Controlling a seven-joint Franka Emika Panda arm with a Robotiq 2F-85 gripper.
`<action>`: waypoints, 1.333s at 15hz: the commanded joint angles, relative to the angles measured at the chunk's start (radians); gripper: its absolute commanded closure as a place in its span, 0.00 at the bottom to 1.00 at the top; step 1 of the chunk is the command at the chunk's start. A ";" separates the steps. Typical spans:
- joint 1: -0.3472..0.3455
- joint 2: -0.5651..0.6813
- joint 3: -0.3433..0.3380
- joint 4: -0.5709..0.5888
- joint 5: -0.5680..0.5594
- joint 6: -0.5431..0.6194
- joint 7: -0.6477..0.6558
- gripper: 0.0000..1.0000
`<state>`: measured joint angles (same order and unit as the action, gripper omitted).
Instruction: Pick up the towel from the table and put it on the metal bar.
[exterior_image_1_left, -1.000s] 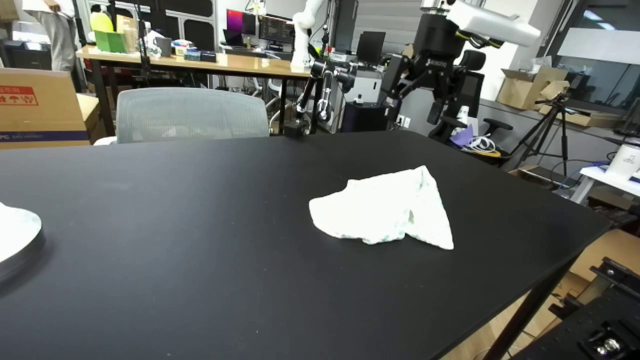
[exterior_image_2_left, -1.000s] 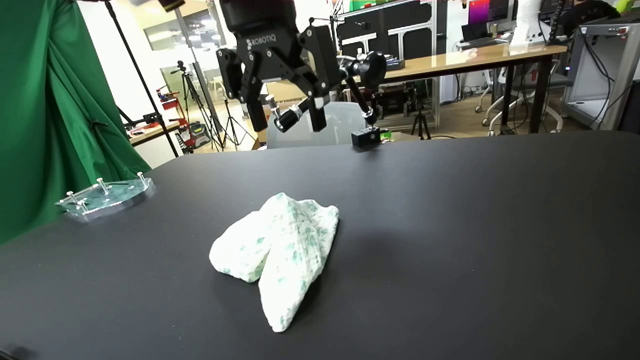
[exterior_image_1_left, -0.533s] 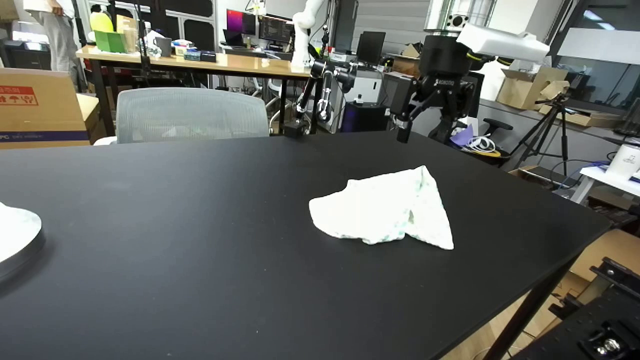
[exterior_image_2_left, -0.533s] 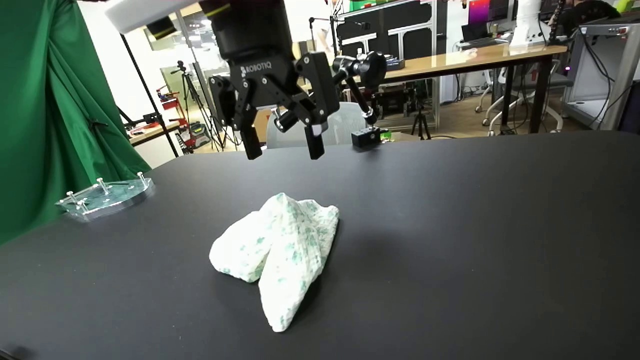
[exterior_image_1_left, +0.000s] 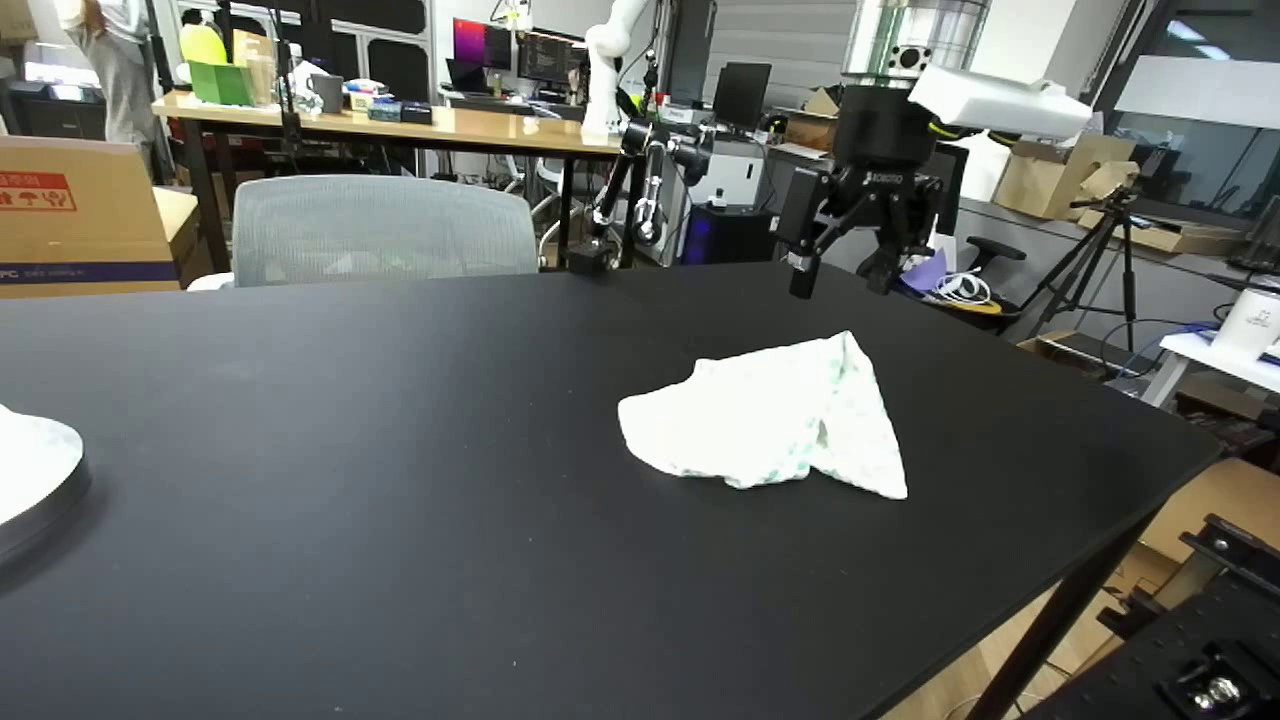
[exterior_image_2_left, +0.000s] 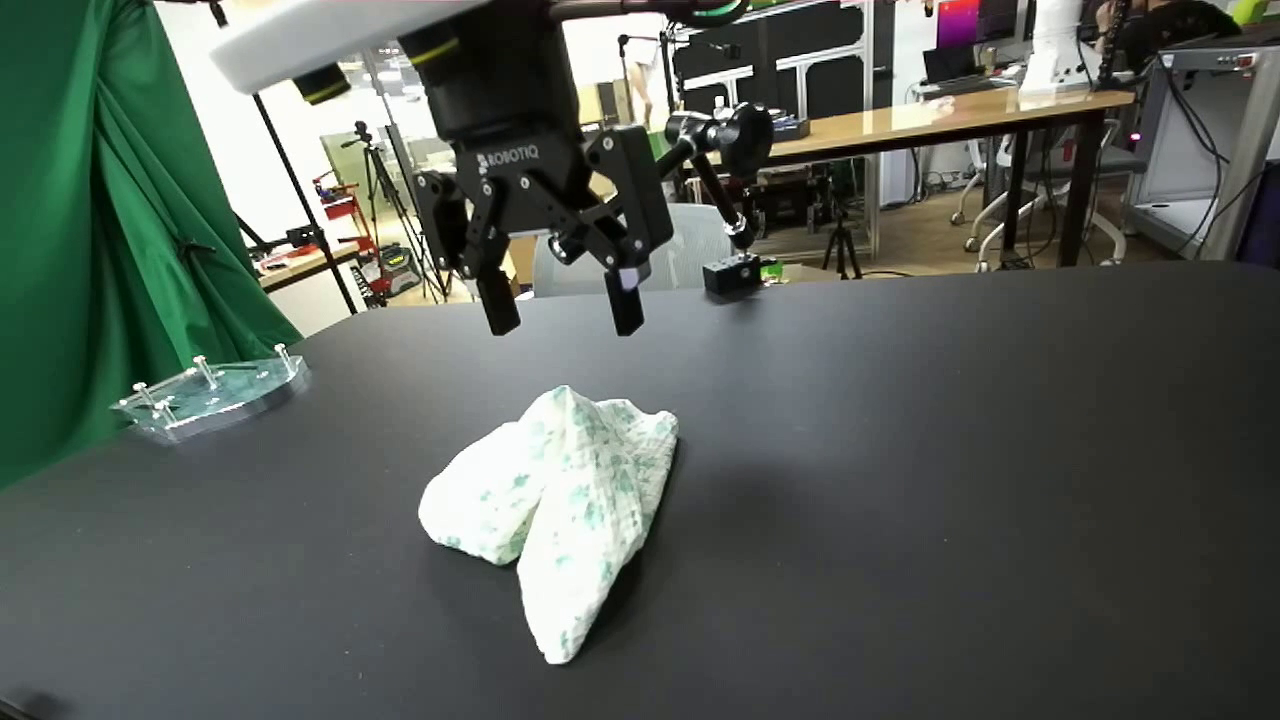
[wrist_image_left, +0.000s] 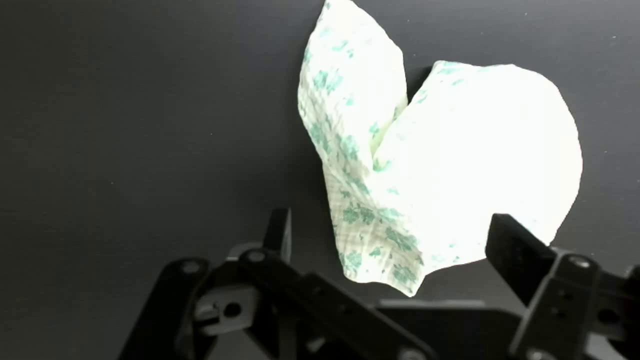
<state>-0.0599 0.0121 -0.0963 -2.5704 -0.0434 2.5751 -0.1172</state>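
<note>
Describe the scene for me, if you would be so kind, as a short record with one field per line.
table: dark top
towel: white with a green pattern, crumpled on the table, not yet picked up
gripper: open, above the table, apart from the towel
jointed stand: base at the table's far edge in both exterior views
clear plate with bolts: on the table
metal bar: cannot tell which thing is meant

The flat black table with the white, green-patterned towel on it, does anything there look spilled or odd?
Nothing looks spilled or damaged. The white, green-patterned cloth towel lies bunched with a cleft, rather than spread flat, on the black table. In an exterior view, a clear, bolt-studded plate looks slightly odd, apparently holding nothing.
</note>
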 joint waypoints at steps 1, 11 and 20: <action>-0.008 0.008 0.006 -0.033 -0.027 0.044 0.014 0.00; -0.012 0.069 0.003 -0.040 -0.028 0.087 -0.002 0.47; -0.001 0.041 0.030 -0.032 0.026 0.054 -0.033 1.00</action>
<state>-0.0601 0.0942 -0.0900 -2.6059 -0.0549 2.6545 -0.1395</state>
